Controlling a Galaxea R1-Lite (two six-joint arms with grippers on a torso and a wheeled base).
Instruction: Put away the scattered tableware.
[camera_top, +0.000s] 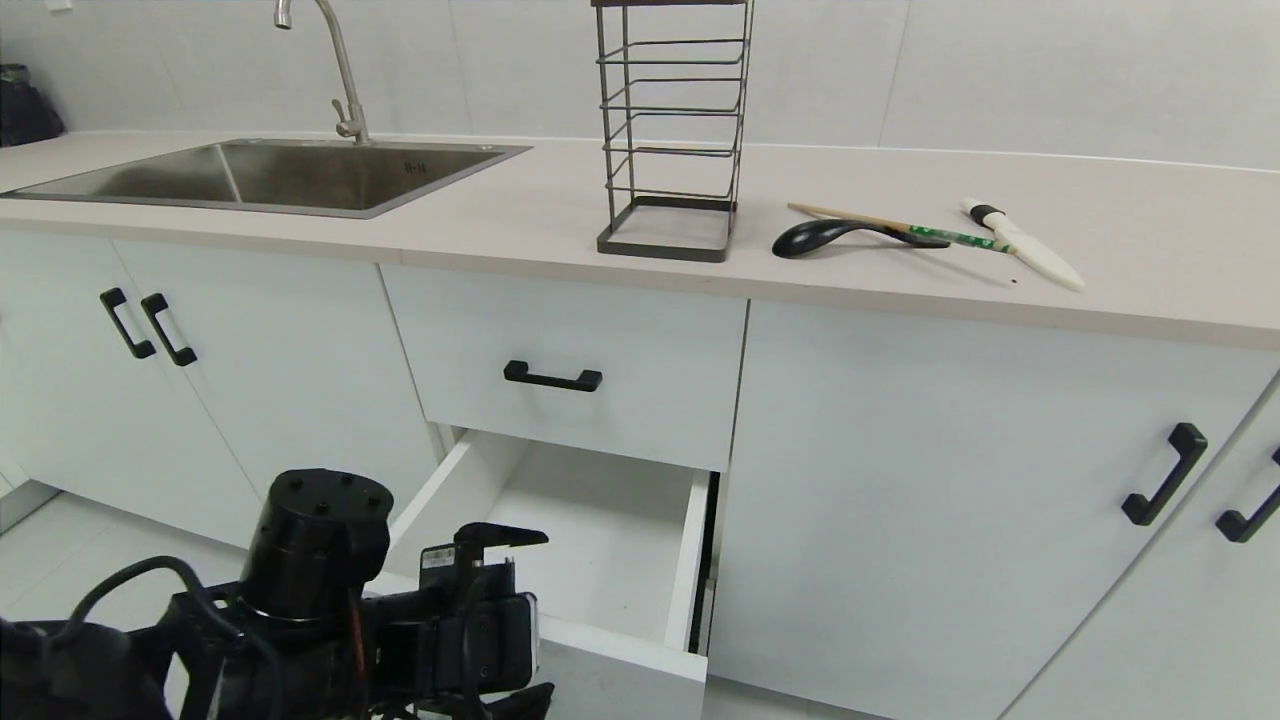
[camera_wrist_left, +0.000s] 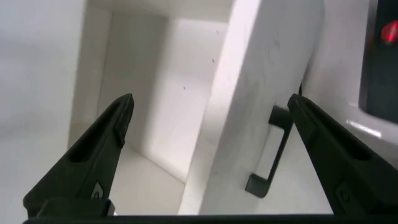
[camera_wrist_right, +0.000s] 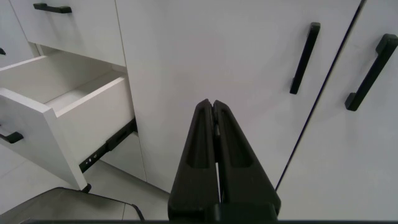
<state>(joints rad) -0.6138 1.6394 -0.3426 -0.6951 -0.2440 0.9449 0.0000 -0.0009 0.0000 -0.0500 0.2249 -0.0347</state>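
Three pieces of tableware lie on the counter's right part: a black spoon (camera_top: 830, 236), a pair of wooden chopsticks (camera_top: 880, 225) and a white utensil with a black band (camera_top: 1025, 245). Below the counter, the lower drawer (camera_top: 688, 550) stands pulled out with nothing inside. My left gripper (camera_top: 540, 615) hangs low by the drawer's front, open. From its wrist camera the left gripper (camera_wrist_left: 211, 106) straddles the drawer front panel (camera_wrist_left: 249, 112) and its black handle (camera_wrist_left: 270, 155) without touching. My right gripper (camera_wrist_right: 214, 109) is shut on nothing, facing a white cabinet door, the open drawer (camera_wrist_right: 62, 112) off to one side.
A tall black wire rack (camera_top: 672, 130) stands on the counter left of the spoon. A steel sink (camera_top: 270, 175) with a faucet is set in at the far left. A shut drawer with a black handle (camera_top: 552, 377) sits above the open one. Cabinet doors flank both sides.
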